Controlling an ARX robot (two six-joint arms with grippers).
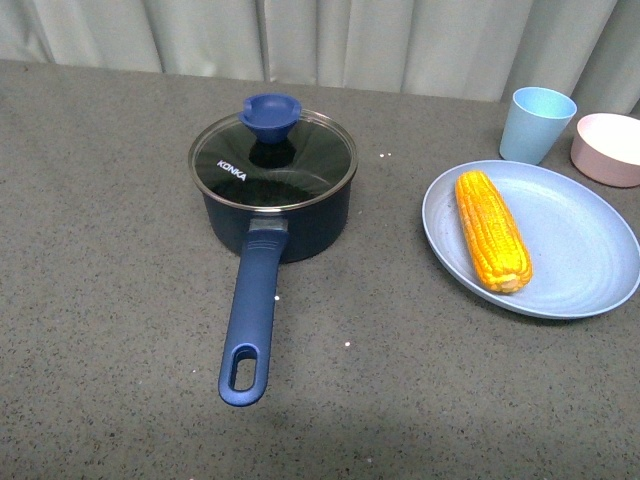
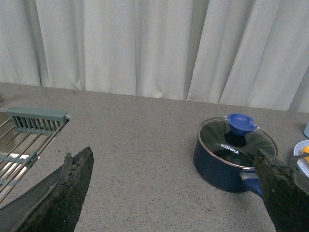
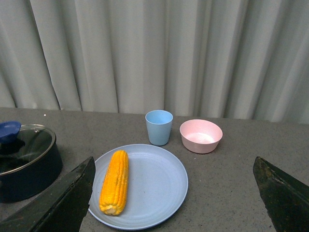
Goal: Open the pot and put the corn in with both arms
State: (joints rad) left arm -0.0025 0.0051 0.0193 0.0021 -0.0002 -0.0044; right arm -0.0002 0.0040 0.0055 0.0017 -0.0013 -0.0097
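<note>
The navy pot (image 1: pixel 285 228) stands mid-table with its long blue handle (image 1: pixel 252 318) pointing toward me. A glass lid (image 1: pixel 272 160) with a blue knob (image 1: pixel 270 114) covers it. The corn (image 1: pixel 491 230) lies on a light blue plate (image 1: pixel 590 250) to the right of the pot. Neither arm shows in the front view. In the left wrist view my left gripper (image 2: pixel 174 166) is open, well short of the pot (image 2: pixel 217 166), nothing between its fingers. In the right wrist view my right gripper (image 3: pixel 174 169) is open above the plate (image 3: pixel 154 183), with the corn (image 3: pixel 115 181) near one finger.
A light blue cup (image 1: pixel 535 124) and a pink bowl (image 1: pixel 610 148) stand behind the plate at the back right. A wire rack with a green grille (image 2: pixel 36 120) shows at the edge of the left wrist view. Pale curtains hang behind the table.
</note>
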